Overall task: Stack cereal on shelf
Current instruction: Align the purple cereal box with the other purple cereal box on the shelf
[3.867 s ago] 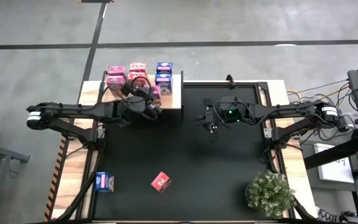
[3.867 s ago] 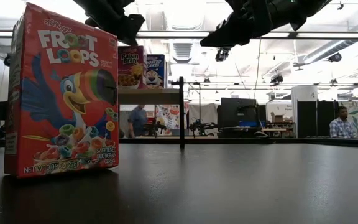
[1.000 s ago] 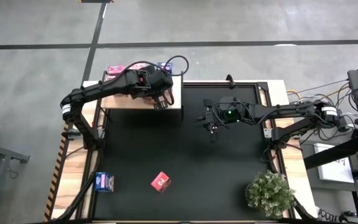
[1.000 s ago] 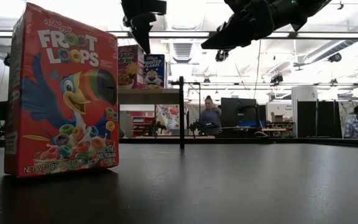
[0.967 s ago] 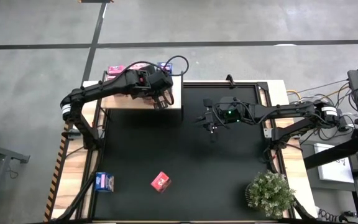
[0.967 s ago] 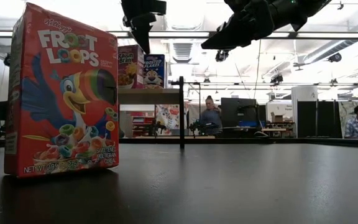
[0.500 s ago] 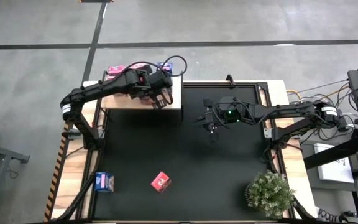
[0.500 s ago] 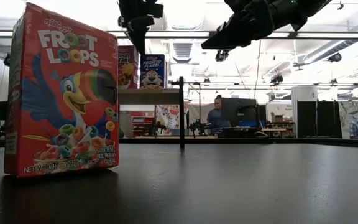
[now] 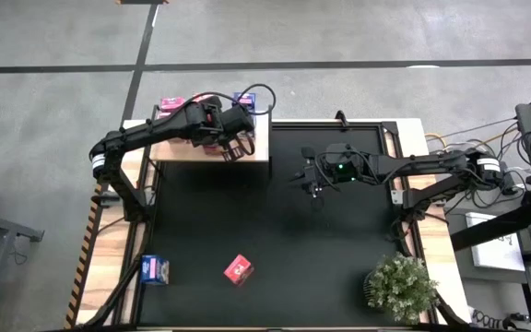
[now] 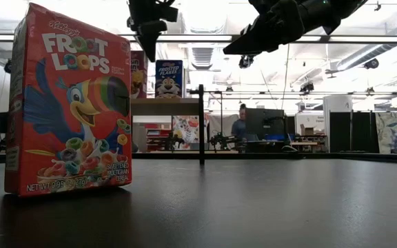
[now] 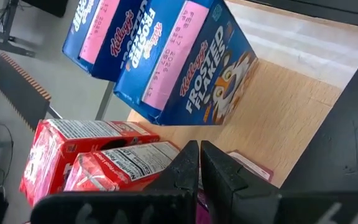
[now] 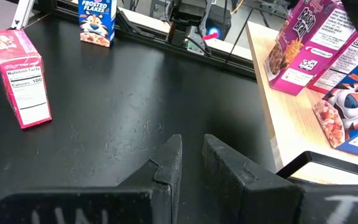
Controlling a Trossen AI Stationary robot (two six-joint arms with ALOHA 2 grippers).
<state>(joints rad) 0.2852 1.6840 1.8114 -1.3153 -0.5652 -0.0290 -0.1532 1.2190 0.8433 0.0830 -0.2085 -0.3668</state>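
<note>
The pale wooden shelf (image 9: 178, 149) stands at the table's far left with several cereal boxes upright on it: blue Frosted Flakes (image 11: 191, 68), red ones (image 11: 73, 155) and a pink Raisin Bran box (image 10: 138, 74). My left gripper (image 9: 231, 150) is over the shelf, shut, its fingertips (image 11: 194, 152) at the pink box's top. My right gripper (image 9: 310, 181) hovers above the mat's middle, slightly open and holding nothing. On the mat near the front stand a red Froot Loops box (image 9: 238, 269) and a blue box (image 9: 155, 269). My left gripper's shut fingers (image 10: 147, 48) slant down from above at the right top corner of the pink Raisin Bran box (image 10: 143, 56). The box stands upright on the shelf. I cannot tell whether the fingers touch it, since the gripper covers that spot.
A potted plant (image 9: 399, 286) stands at the mat's near right corner. A thin black post (image 10: 201, 124) rises by the shelf's right end. The black mat (image 9: 339, 249) is bare between the two loose boxes and the shelf. People show in the room beyond the table.
My left gripper, still shut, has turned at the wrist, swinging its fingertips toward the table's left over the shelf. The pink Raisin Bran box has shifted left with them, uncovering the whole front of the blue Frosted Flakes box behind it.
</note>
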